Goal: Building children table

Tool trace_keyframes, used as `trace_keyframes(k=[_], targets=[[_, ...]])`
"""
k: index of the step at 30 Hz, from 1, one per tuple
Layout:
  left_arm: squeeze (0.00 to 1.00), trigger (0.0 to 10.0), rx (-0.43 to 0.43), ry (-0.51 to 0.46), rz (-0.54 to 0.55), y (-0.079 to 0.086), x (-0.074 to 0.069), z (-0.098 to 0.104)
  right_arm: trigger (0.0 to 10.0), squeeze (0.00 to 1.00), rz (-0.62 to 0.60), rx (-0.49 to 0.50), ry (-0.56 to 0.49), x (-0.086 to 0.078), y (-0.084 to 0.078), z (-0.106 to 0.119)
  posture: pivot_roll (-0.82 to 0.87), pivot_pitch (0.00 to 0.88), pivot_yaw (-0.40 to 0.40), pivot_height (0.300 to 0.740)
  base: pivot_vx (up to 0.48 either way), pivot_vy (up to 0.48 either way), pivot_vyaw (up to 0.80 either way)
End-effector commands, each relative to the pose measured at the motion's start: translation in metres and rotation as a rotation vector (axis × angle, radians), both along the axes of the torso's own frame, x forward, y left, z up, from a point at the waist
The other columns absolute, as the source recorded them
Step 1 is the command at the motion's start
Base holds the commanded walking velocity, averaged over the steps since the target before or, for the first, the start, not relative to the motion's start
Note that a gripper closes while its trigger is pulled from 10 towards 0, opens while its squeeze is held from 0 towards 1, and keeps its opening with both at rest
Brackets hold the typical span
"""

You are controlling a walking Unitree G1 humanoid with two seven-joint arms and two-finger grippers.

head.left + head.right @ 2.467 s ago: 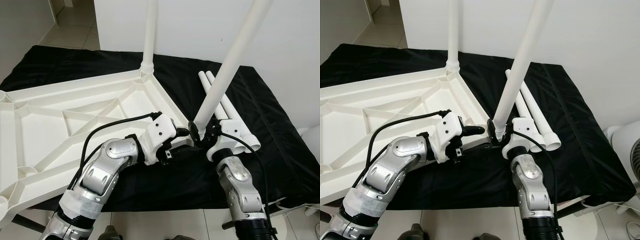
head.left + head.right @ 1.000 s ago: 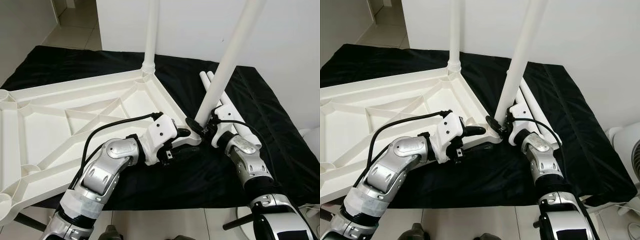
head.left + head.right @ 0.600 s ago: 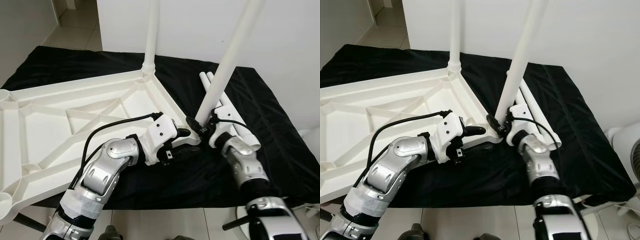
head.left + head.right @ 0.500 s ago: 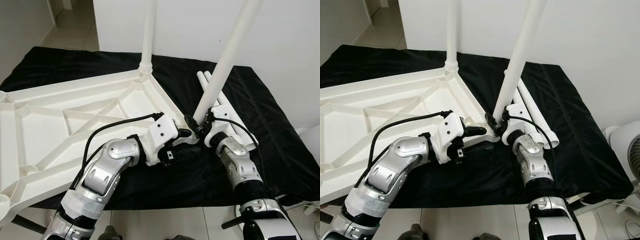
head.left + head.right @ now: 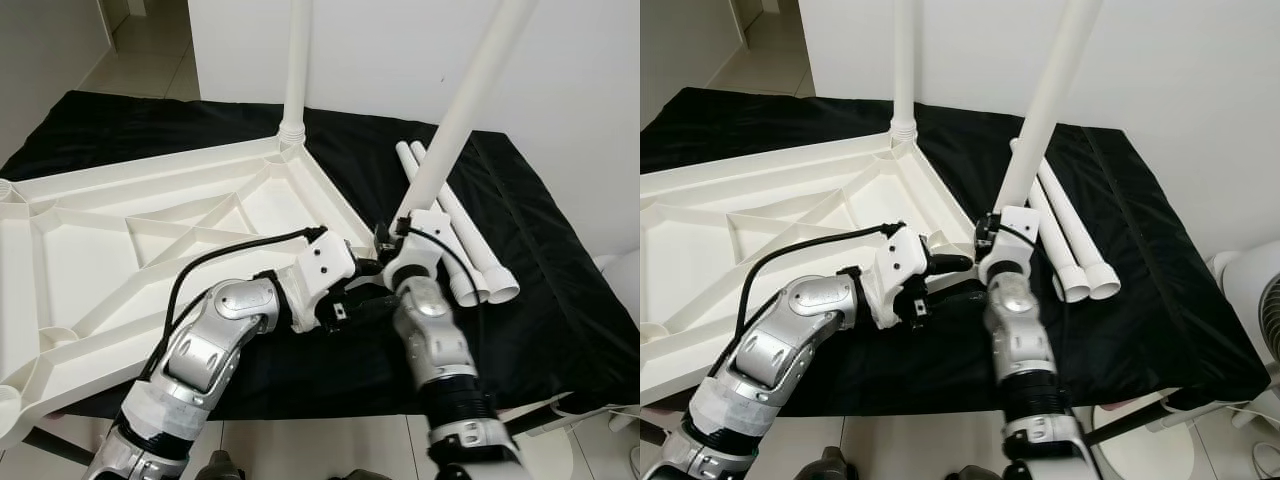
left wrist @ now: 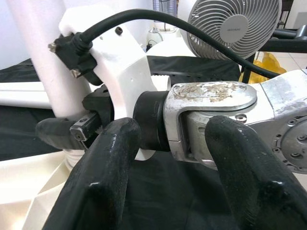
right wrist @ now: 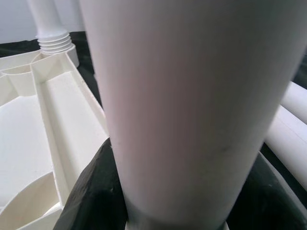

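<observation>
Right end effector (image 5: pixel 385 243) is clamping the tilted second leg (image 5: pixel 458 110) at the tabletop (image 5: pixel 150 230) corner socket; left end effector (image 5: pixel 365 268), open and empty, is hovering alongside. One leg (image 5: pixel 296 60) is standing, two spare legs (image 5: pixel 455 235) are waiting.

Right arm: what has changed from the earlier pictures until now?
The right gripper stays shut on the leaning leg, but its forearm swung from the robot's right toward the middle. The left gripper, tabletop, upright leg and two loose legs stayed put.
</observation>
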State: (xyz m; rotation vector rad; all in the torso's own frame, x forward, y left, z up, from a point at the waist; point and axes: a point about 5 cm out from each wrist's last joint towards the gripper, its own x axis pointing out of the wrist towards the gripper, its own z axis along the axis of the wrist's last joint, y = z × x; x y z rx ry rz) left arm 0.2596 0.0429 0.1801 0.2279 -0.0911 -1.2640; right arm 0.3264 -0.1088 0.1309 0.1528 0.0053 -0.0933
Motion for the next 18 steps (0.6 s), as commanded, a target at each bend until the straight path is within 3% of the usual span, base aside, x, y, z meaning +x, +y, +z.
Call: trace_keyframes(k=[1,8,9,18], targets=[[0.0,10.0,-0.006,0.004,0.021,-0.003,-0.001,-0.001,10.0,0.0,-0.018,0.034,0.033,-0.003,0.002,-0.006,0.05,0.0,-0.092,0.74,0.0,0.0,0.0],[0.0,10.0,-0.006,0.005,0.015,-0.004,-0.002,-0.001,10.0,0.0,0.021,0.007,0.013,-0.004,0.0,-0.002,0.05,0.0,-0.093,0.74,0.0,0.0,0.0],[0.0,10.0,-0.004,0.004,0.017,-0.003,-0.001,-0.001,10.0,1.0,0.019,0.011,0.011,-0.004,-0.001,-0.002,0.06,0.0,-0.094,0.74,0.0,0.0,0.0],[0.0,10.0,0.001,0.004,0.019,-0.003,-0.002,-0.002,10.0,1.0,0.028,-0.037,0.018,-0.009,-0.01,-0.004,0.06,0.0,-0.099,0.74,0.0,0.0,0.0]])
